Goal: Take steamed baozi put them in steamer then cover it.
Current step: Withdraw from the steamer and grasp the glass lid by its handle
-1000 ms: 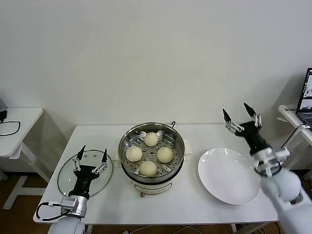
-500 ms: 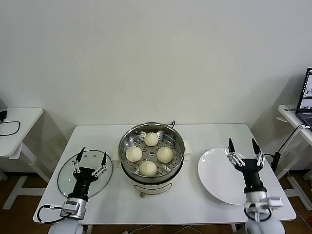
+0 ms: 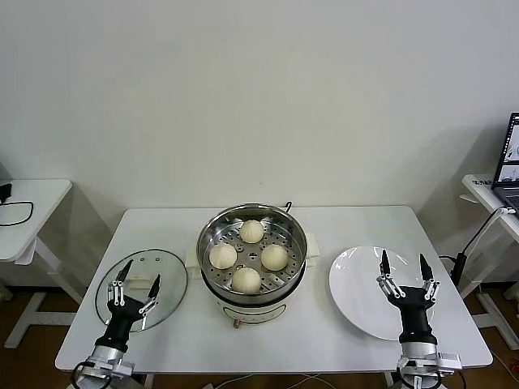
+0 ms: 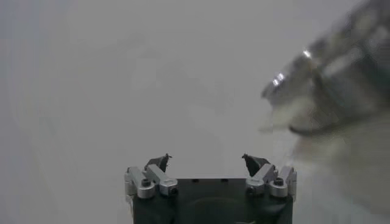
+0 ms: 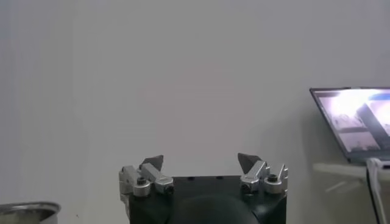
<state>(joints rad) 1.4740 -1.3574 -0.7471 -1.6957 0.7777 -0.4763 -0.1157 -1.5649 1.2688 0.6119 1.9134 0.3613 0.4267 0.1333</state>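
Both hands released, empty, now pulled back to near edge: left hand [image 3: 130,286] over cover [image 3: 166,273], right hand [image 3: 403,275] over plate [image 3: 357,288]. Four steamed baozi [image 3: 247,279] in steamer [image 3: 212,223]; covering pending.

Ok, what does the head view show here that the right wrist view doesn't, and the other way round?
Only the head view: four cream-white pleated buns on the perforated tray of the round shiny steel steamer pot, the clear glass lid with white handle lying flat on the white table, the flat white plate, and the open left gripper over the lid.
Only the right wrist view: nothing of note beyond bare wall.
Both: the open, empty right gripper, the steamer's rim, and the laptop on a side desk.
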